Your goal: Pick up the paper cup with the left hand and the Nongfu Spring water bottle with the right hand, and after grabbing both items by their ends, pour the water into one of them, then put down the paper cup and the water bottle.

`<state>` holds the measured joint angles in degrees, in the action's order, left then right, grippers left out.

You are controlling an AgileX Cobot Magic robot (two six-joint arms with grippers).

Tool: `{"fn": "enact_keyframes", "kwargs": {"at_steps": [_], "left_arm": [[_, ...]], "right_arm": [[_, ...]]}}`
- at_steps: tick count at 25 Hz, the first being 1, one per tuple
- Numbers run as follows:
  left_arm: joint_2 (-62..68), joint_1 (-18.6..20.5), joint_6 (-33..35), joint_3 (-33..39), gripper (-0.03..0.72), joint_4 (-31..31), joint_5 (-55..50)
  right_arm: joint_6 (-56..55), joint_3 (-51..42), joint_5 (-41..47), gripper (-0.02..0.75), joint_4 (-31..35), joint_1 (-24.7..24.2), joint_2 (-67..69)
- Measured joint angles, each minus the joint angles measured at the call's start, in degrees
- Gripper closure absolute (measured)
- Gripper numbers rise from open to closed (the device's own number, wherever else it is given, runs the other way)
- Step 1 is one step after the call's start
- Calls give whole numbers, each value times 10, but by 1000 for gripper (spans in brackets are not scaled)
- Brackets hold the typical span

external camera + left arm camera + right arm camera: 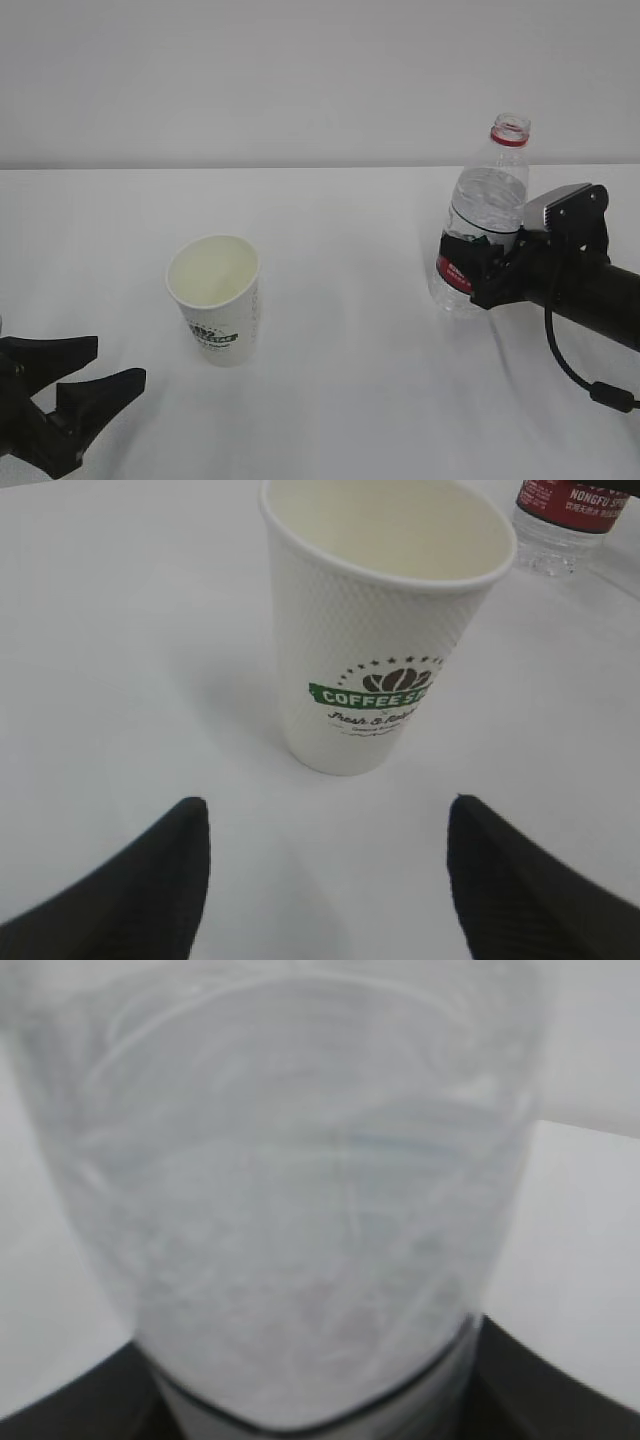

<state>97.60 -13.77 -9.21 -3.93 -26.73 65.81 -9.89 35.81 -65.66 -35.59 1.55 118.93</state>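
White table point(340, 400) runs under everything, with a pale wall point(300, 80) behind. At the far left the left gripper point(90, 372) sits low by the table, its black fingers point(120, 890) spread apart and holding nothing. Just ahead of it the cup point(218, 297) stands upright, apart from the fingers, with no object between them. Well to the right the bottle point(483, 220) stands capless, partly filled with water point(490, 195). The right gripper point(478, 268) is clamped around its red label, hiding most of that band, and a black cable point(575, 370) trails from the arm.
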Motion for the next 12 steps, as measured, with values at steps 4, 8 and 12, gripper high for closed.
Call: {"fn": "enact_keyframes", "kwargs": {"at_steps": [4,8,12], "left_arm": [[0,0,0,0,148,0,0],[0,0,0,0,148,0,0],[0,0,0,0,148,1,0]], "right_arm": [[-2,0,0,331,0,0,0],[-2,0,0,331,0,0,0],[3,-14,0,331,17,0,-8]]}}
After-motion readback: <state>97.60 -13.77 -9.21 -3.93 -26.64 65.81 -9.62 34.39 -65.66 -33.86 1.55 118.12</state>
